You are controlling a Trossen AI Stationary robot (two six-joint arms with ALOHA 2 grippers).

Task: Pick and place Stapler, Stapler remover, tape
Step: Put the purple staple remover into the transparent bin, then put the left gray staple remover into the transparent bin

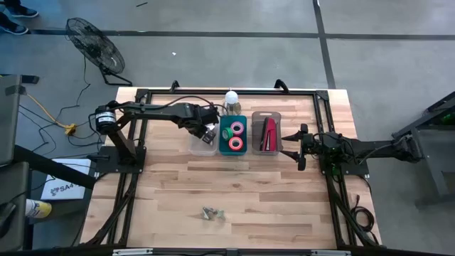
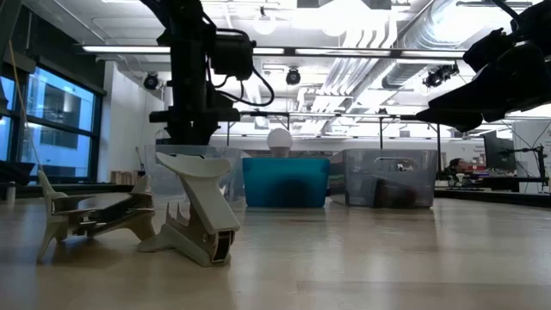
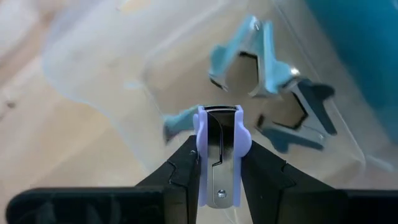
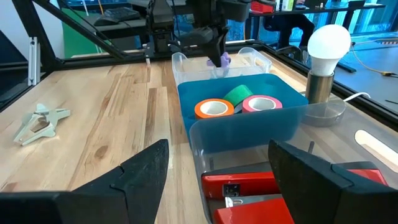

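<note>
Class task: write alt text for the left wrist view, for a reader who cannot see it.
The left gripper is shut on a lilac staple remover, held over a clear plastic bin on the wooden table. At least three more staple removers already lie in that bin, two light blue ones and a darker blue one.

Two dark, matte, jointed arms seen; black cables looped along left arm (image 1: 167,111); blunt, wedge-shaped black fingers (image 4: 140,171) shown on right gripper (image 4: 217,180).
</note>
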